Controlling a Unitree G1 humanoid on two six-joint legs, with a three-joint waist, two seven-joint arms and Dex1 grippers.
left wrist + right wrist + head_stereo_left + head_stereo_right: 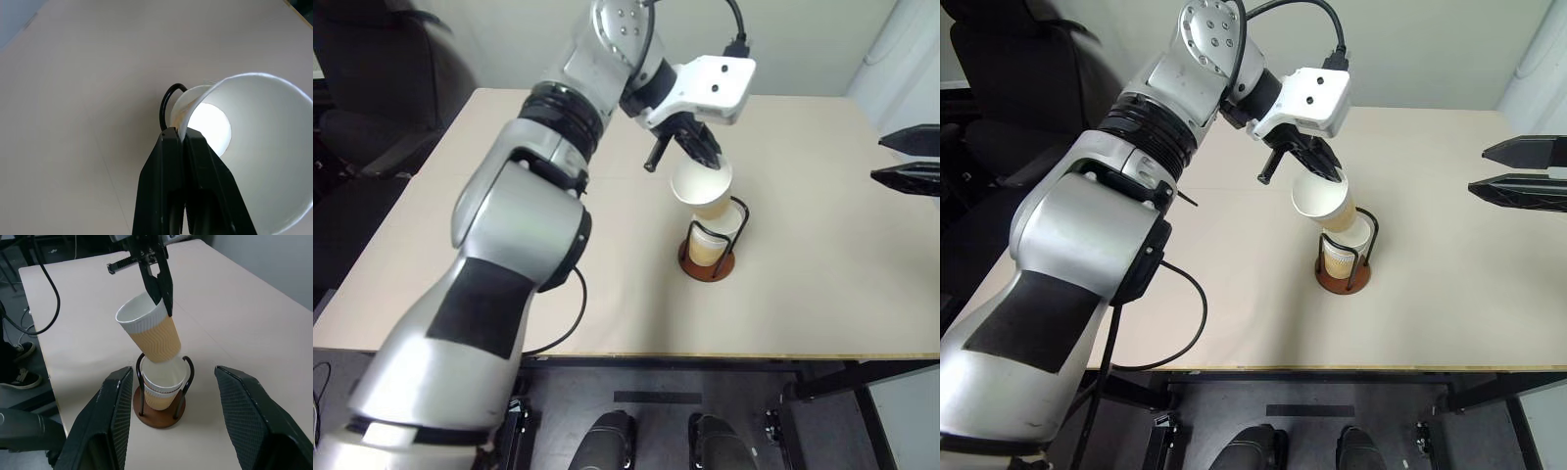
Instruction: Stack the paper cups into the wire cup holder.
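The left gripper (705, 152) pinches the rim of one paper cup (149, 330) and holds it tilted, just above the wire cup holder (160, 404) near the middle of the table (822, 284). Two nested cups already sit inside the holder. So two cups look done, and this one comes next, I think. Off to the right, the right gripper (909, 160) waits with its fingers half apart, holding nothing. No words or labels can be read on anything.
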